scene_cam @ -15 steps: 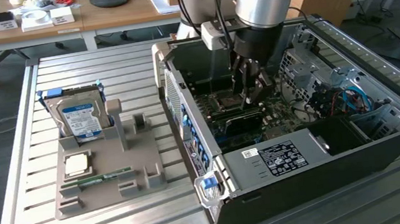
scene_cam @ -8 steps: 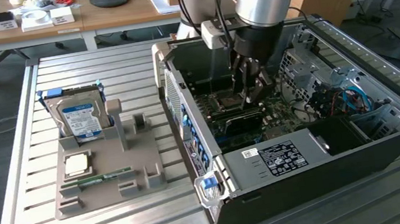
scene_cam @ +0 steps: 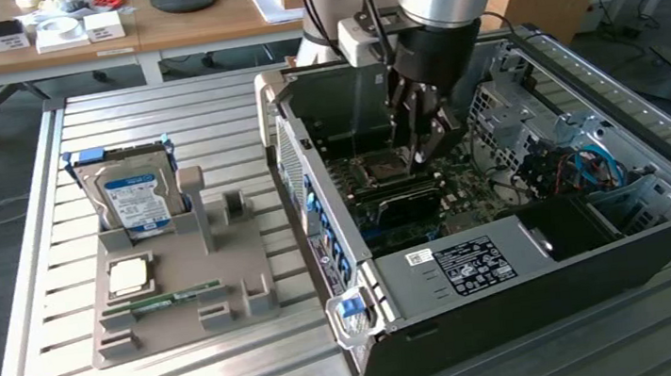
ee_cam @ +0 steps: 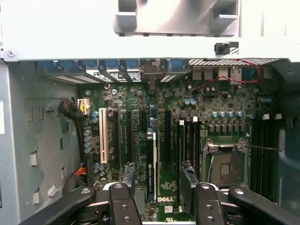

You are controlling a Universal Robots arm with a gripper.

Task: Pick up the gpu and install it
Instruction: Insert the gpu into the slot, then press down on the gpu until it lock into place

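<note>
– Where is the gpu [scene_cam: 404,204]?

– Inside the case [scene_cam: 646,252], standing on edge in a slot of the motherboard [ee_cam: 136,101], just beside the CPU socket [scene_cam: 381,166]. From the wrist it is a thin dark strip [ee_cam: 150,154] running between the black slots.

– And the claw [scene_cam: 422,148]?

– Released. Its two fingers [ee_cam: 127,180] stand apart, one on each side of the card, and neither one touches it. The claw [ee_cam: 158,168] hangs right over the card, inside the case.

– How many of each thing do you count?

– One arm, one claw, one gpu, one case lying open on its side on the slatted metal tabletop [scene_cam: 126,122]. On the exterior view's left sits one grey holder [scene_cam: 236,256]. It carries one hard drive [scene_cam: 134,197] standing upright, one square silver chip [scene_cam: 130,276] lying flat and one green RAM stick [scene_cam: 177,297] lying along its lower edge. The board has one white slot [ee_cam: 103,140].

– Any writing?

– "DELL" in white letters [ee_cam: 165,199] on the board, near the claw. The drive has a blue and white label, and the power supply has a black and white sticker [scene_cam: 471,265]; I cannot read either.

– Cables?

– Blue ones [scene_cam: 589,168] bunched at the case's far end, on the exterior view's right.
</note>
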